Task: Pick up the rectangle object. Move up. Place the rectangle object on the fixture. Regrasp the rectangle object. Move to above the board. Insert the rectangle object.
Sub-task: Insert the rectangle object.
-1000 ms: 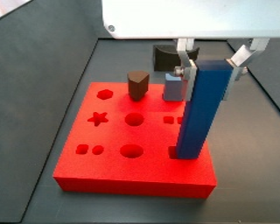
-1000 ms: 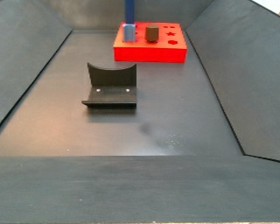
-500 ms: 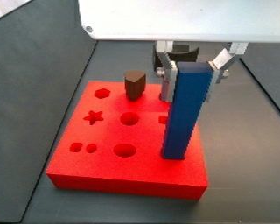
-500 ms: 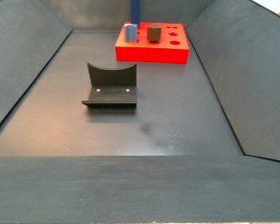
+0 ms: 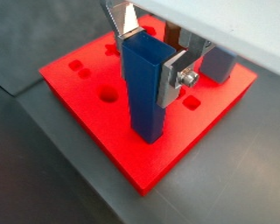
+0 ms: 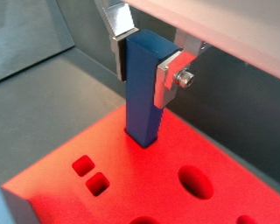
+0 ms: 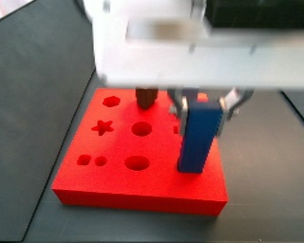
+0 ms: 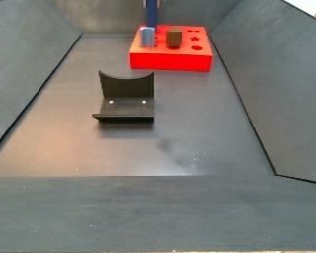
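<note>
The rectangle object (image 5: pixel 145 87), a long saturated-blue bar, stands upright with its lower end in a slot of the red board (image 5: pixel 166 157). My gripper (image 5: pixel 152 54) is shut on the bar's top, one silver finger (image 5: pixel 175 77) on each side. Both wrist views show this grip (image 6: pixel 149 54). In a side view the arm is blurred; the gripper (image 7: pixel 203 101) sits low over the board (image 7: pixel 117 185) with the bar (image 7: pixel 198 140) under it. The fixture (image 8: pixel 123 97) stands empty on the floor, well away from the board (image 8: pixel 172 57).
A brown hexagonal peg (image 7: pixel 144 95) stands in the board's far row, and a short pale-blue peg (image 5: pixel 220 63) stands close behind the gripper. Open star, round and square holes (image 7: pixel 106 127) lie on the board's other side. Sloped dark walls (image 8: pixel 29 99) enclose the floor.
The gripper has come down with the bar. The bar's lower end has sunk into the board, so less of it shows above the surface.
</note>
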